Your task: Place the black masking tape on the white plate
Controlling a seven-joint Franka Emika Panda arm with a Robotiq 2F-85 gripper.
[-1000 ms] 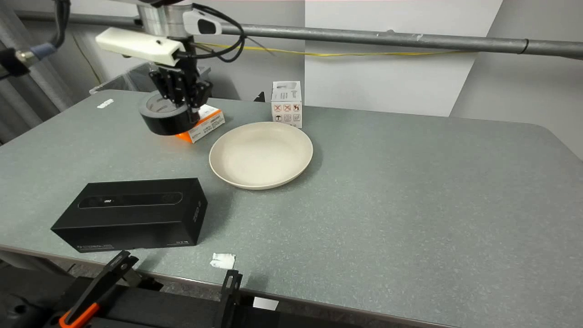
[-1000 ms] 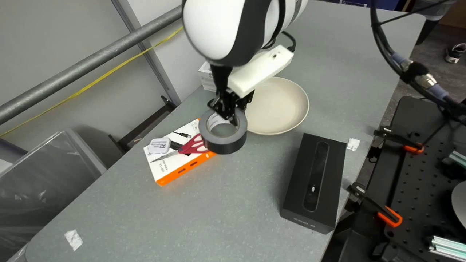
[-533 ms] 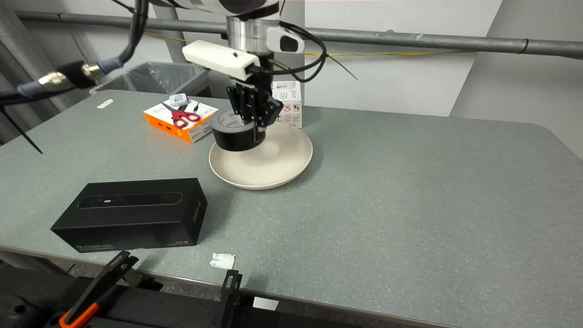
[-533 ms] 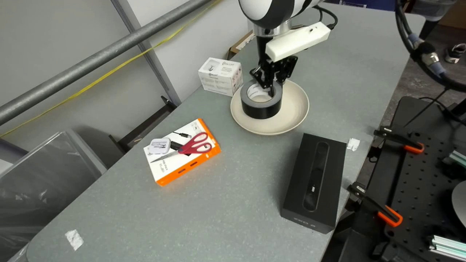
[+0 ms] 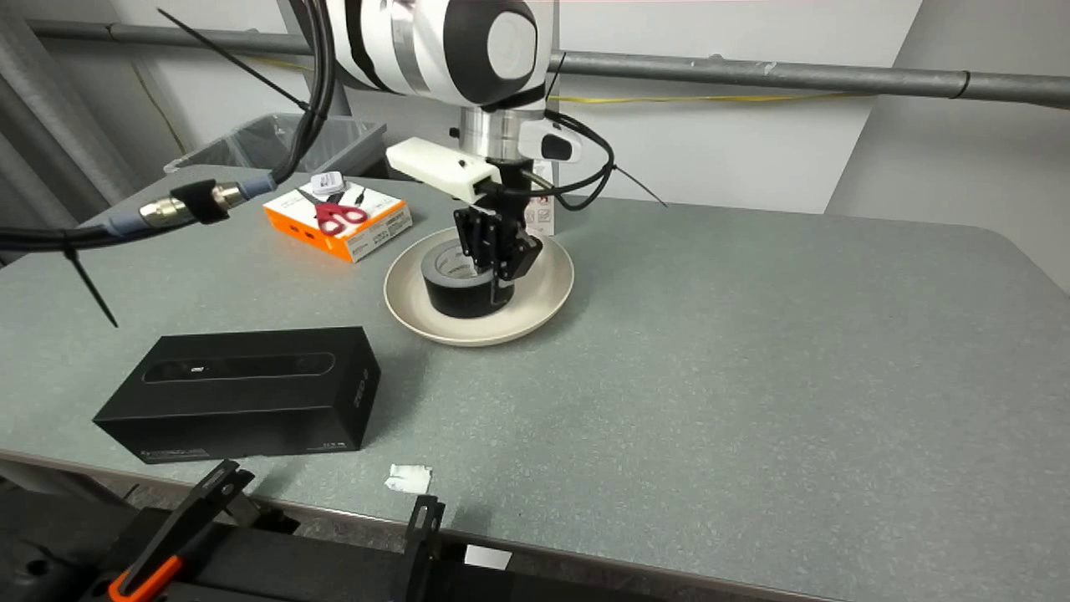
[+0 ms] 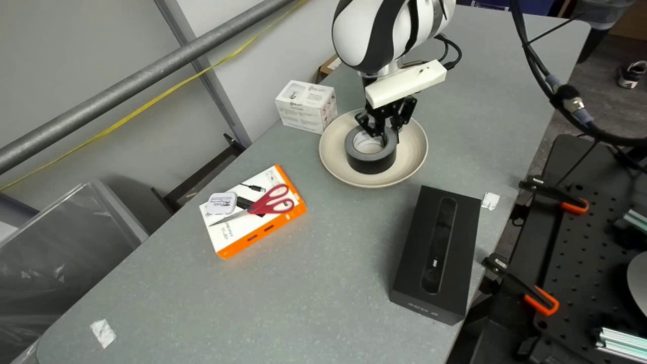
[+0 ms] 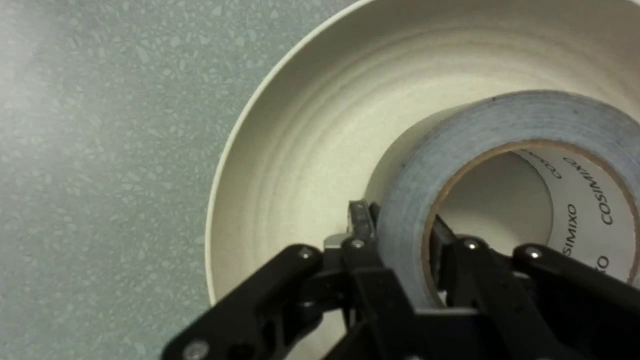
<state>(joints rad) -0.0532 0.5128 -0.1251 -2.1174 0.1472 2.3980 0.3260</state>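
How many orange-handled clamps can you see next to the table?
2. In an exterior view, the upper clamp is near the white scrap and the lower clamp is beside the black box. Others could be hidden or out of frame.

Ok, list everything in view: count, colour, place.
speckled table: 1, grey, centre
round shallow plate: 1, cream, on table
round tape roll: 1, black, inside plate rim
long rectangular box: 1, black, on table
flat carton: 1, white-orange, on table
scissors: 1, red handles, on flat carton
square case: 1, white, on flat carton
boxy carton: 1, white, beside plate
torn scraps: 2, white, on table
lined bin: 1, grey, beyond table
slim clamps: 2, black-orange, at table edge
perforated board: 1, black, beside table
pipe: 1, grey, behind table
thin strip: 1, yellow, below pipe
background clutter: unclear count, mixed, distant
cabled arm: 1, white-black, above plate
two-finger gripper: 1, black, pinching tape roll's wall
wrist bar: 1, white, above gripper
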